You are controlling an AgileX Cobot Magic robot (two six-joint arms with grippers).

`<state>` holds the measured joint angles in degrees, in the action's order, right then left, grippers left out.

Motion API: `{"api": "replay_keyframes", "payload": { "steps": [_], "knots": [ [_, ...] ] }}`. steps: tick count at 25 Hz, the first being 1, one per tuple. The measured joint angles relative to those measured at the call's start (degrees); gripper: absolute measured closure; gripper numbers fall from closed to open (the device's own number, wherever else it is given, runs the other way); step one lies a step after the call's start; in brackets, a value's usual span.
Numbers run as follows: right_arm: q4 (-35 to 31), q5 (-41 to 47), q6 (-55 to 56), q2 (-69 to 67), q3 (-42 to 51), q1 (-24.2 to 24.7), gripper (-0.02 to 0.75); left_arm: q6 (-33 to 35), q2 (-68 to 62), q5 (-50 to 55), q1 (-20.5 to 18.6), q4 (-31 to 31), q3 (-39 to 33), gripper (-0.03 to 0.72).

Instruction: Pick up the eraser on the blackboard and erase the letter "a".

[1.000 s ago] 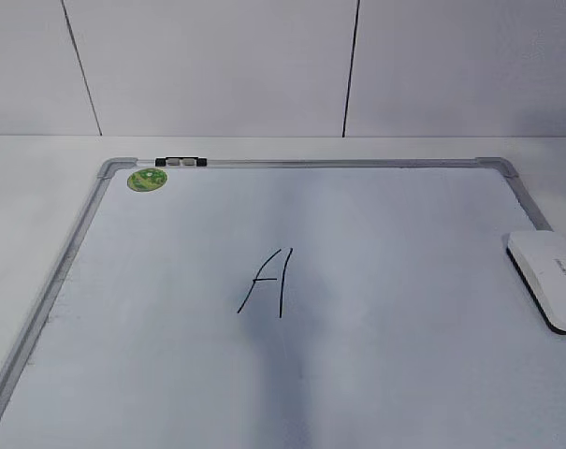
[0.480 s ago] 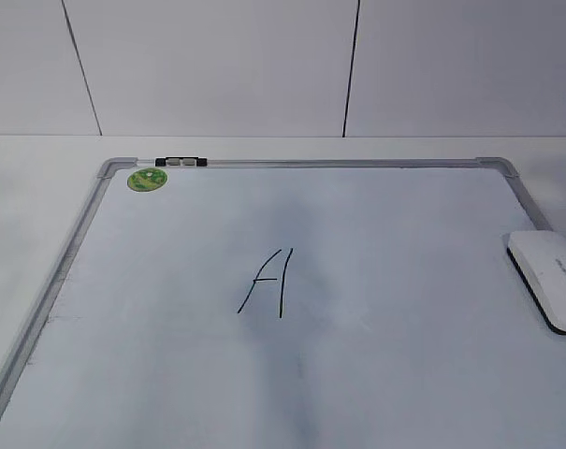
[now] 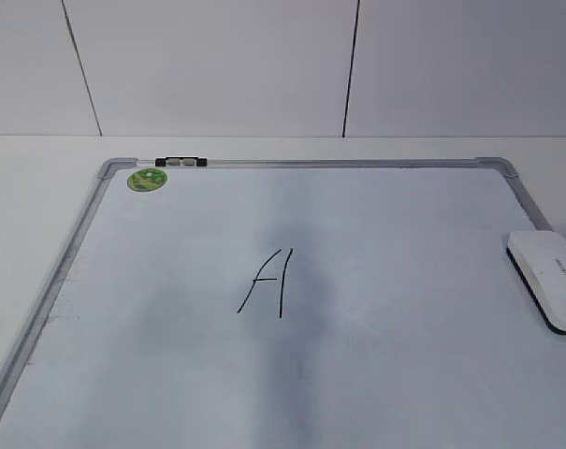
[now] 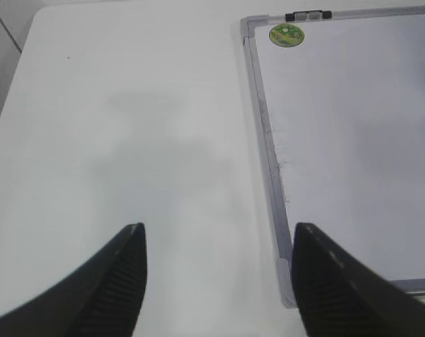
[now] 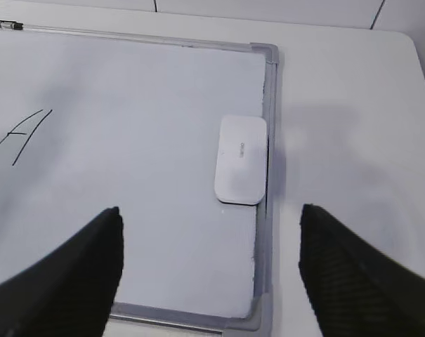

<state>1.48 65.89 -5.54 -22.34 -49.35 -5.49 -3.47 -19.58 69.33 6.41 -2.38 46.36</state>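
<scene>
Eraser (image 5: 241, 159): flat on blackboard (image 3: 404, 355), at right frame edge — untouched.
Letter (image 3: 267, 281): black capital "A", mid-board.
Left gripper (image 4: 216, 281): spread wide, above bare table.
Right gripper (image 5: 208, 263): spread wide — high up, well short of eraser.

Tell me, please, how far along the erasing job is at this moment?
Nothing is done yet: the letter is intact on the blackboard. The eraser lies untouched by the board's right frame. The right hand hangs open high up, well short of it; the left hand is open, off to the side. Grasping and wiping remain.
</scene>
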Motion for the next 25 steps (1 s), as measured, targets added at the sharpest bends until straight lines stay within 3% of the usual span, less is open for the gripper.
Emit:
{"api": "replay_keyframes", "payload": {
  "steps": [15, 25],
  "knots": [
    [-0.6, -0.1, 1.7, 21.2, 16.4, 0.0, 0.145, 0.0, 15.2, 0.5, 0.0, 0.0, -14.3, 0.202],
    [-0.7, -0.2, 1.9, 23.4, 18.6, 0.0, 0.145, 0.0, 19.0, -1.6, 0.0, 0.0, -15.4, 0.202]
  ]
}}
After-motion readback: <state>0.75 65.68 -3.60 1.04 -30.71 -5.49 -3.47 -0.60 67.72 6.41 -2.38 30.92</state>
